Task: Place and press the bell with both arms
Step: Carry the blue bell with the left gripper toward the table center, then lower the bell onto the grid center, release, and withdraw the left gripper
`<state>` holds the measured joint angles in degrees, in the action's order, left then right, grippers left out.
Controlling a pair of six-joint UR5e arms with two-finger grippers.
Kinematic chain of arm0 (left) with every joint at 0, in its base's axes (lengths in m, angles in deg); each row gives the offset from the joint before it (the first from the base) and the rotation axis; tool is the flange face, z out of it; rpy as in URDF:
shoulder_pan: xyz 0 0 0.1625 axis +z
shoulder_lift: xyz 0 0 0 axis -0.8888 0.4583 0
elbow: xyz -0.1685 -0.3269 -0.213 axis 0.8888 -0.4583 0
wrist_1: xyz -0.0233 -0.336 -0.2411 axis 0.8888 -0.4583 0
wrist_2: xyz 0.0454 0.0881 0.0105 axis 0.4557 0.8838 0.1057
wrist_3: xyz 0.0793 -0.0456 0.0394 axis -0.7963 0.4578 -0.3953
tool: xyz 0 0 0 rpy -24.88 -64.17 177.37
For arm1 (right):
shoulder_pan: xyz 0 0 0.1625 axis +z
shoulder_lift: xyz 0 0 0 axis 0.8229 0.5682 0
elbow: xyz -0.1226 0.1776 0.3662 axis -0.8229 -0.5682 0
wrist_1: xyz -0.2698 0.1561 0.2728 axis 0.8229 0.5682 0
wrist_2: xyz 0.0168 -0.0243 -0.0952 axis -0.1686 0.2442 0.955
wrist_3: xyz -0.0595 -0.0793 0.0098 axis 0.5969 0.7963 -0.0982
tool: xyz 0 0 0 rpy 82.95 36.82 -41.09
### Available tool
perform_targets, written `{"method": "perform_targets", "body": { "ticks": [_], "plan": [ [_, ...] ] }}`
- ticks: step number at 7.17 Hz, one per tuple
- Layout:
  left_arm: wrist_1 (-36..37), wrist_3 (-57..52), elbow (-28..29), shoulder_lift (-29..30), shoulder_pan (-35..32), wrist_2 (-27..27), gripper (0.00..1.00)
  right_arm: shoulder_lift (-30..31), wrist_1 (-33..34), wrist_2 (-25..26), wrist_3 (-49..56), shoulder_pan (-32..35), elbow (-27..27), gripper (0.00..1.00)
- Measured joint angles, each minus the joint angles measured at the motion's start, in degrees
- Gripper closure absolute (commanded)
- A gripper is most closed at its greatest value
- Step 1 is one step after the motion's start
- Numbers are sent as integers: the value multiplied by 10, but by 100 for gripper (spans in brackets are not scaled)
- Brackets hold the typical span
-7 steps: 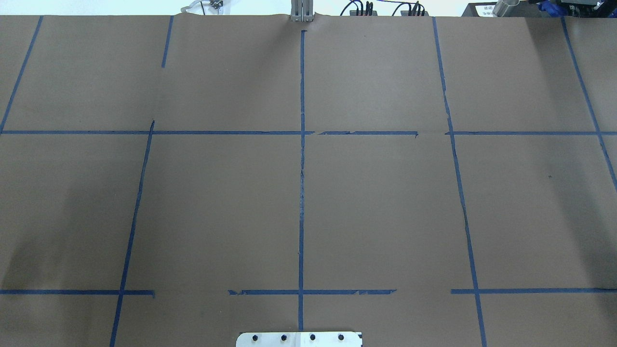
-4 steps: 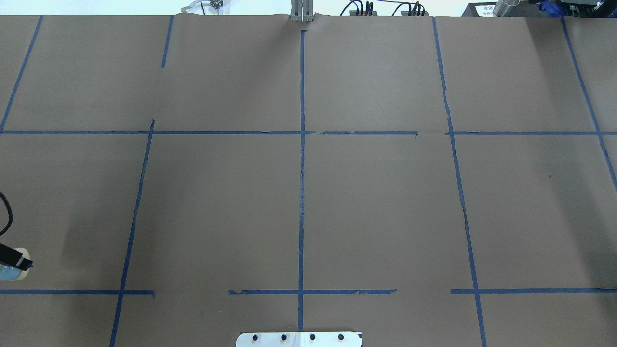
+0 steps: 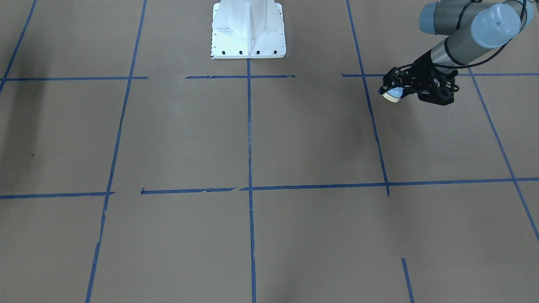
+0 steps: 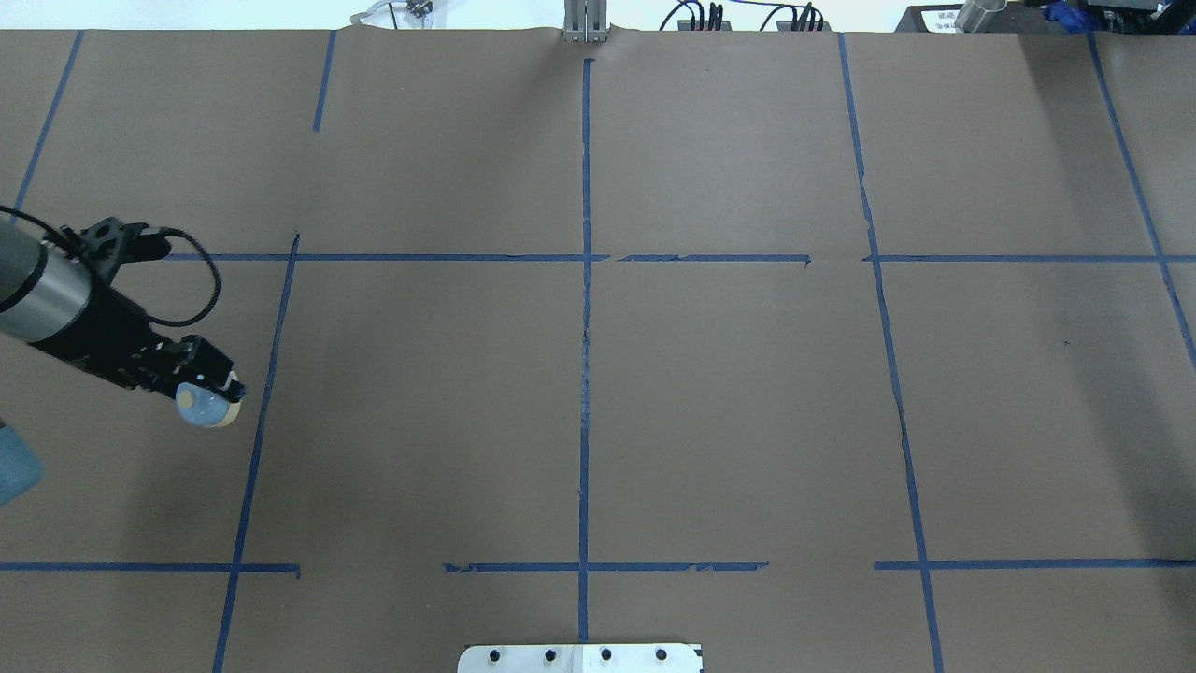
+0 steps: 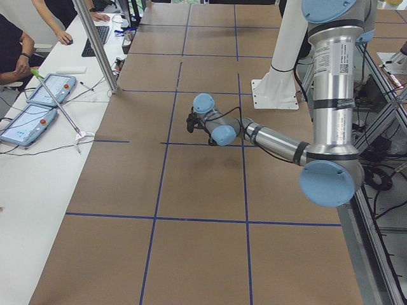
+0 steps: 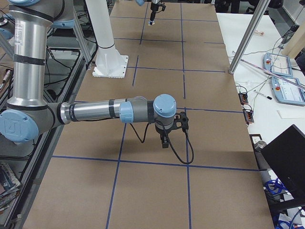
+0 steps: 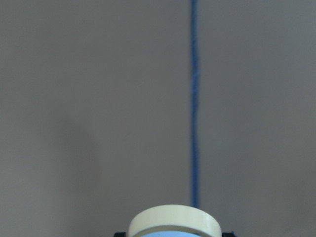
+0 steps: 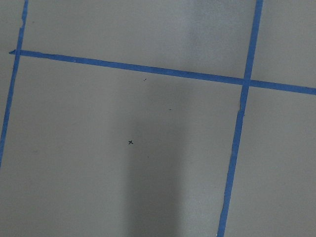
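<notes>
Matt brown paper [image 4: 729,421], lined with blue tape [image 4: 585,421]; the bell [image 4: 207,408] looks like smooth, slightly glossy plastic.

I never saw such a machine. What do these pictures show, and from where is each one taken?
It is a two-armed robot on a white pedestal, at a table covered in brown paper with blue tape lines. One camera looks from behind the robot, one faces it, two stand at the table's ends, and one sits on each wrist. The left gripper is shut on a small light-blue bell. The right gripper hangs over the paper; whether it is open I cannot tell.
</notes>
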<state>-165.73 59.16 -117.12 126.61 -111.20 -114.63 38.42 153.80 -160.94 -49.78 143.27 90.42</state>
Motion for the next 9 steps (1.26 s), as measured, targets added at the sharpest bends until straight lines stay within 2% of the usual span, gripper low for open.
{"method": "perform_targets", "body": {
  "ticks": [2, 4, 6, 8, 9],
  "plan": [
    [94, 56, 40, 150, 38, 24, 90, 0, 0, 0, 0, -2, 0, 0],
    [114, 124, 136, 279, 94, 91, 81, -1, 0, 0, 0, -9, 1, 0],
    [115, 155, 259, 395, 117, 124, 81, -2, 0, 0, -1, -16, 1, 0],
    [110, 180, 362, 479, 143, 171, 80, -3, -1, 0, -1, -21, 2, 0],
    [109, 185, 393, 499, 150, 189, 80, -3, -1, 0, -1, -23, 2, 0]
  ]
}}
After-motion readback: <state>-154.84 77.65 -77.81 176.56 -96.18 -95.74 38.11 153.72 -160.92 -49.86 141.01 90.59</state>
